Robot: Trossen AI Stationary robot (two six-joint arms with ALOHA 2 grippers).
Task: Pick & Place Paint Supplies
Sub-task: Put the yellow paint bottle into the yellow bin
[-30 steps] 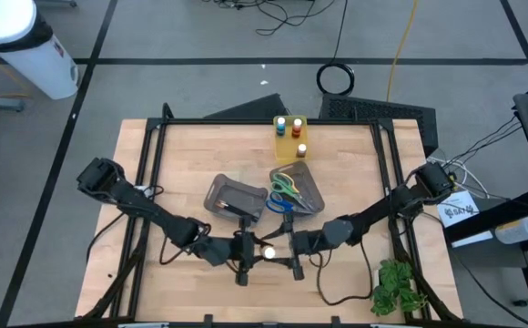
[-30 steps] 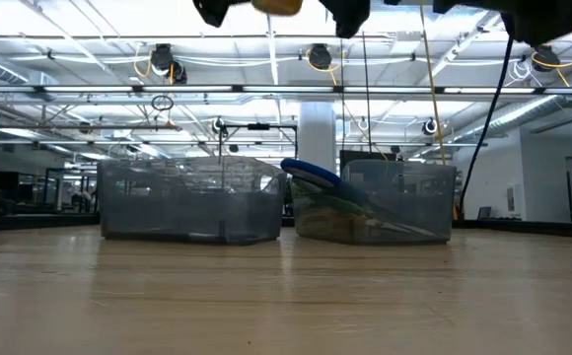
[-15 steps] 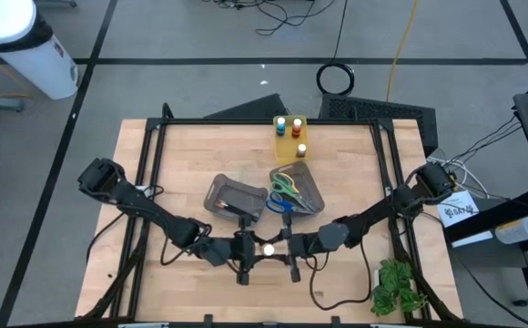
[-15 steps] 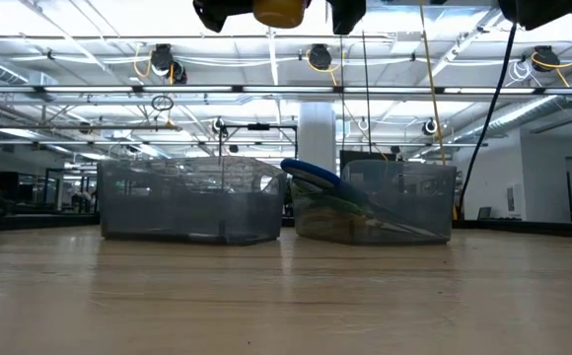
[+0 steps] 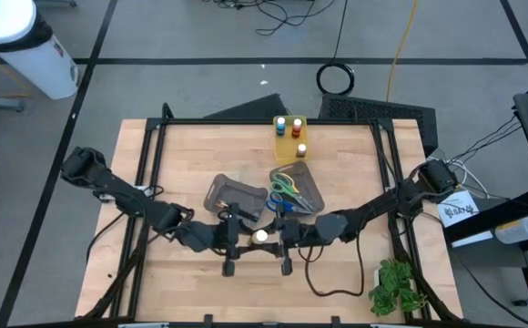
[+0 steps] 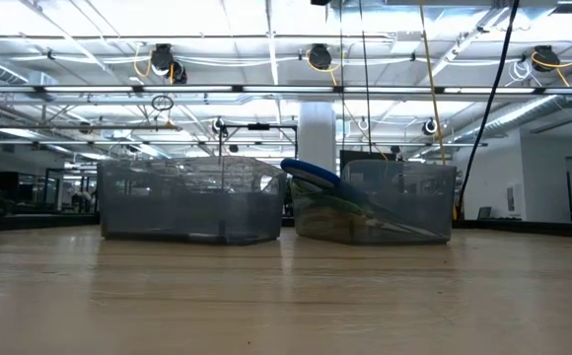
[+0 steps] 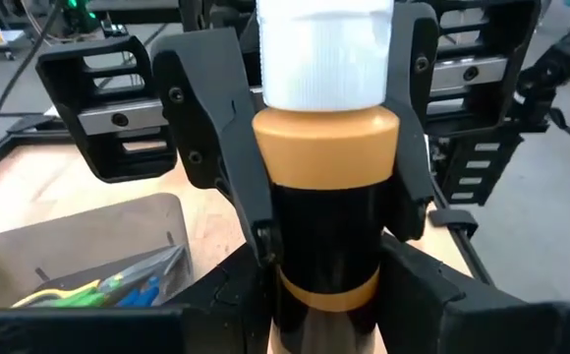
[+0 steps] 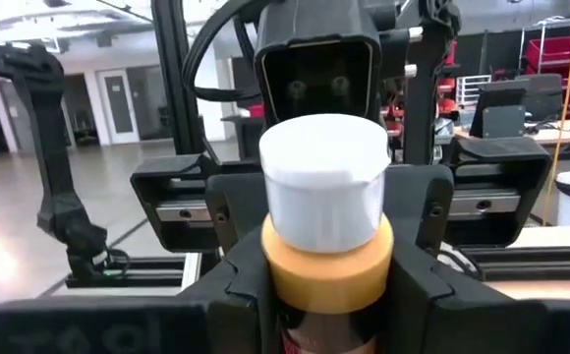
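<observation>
A grey floor [image 5: 155, 36] with dark lines is seen around the wooden table [image 5: 200, 155]. A white round bin [image 5: 23, 46] is seen at the upper left of the high view, and black cables [image 5: 282, 16] are spread at the top. In the low view, a big hall is seen, with pipes and round lamps [image 6: 318, 57] hung under the ceiling and a white pillar [image 6: 317, 138] in the middle.
</observation>
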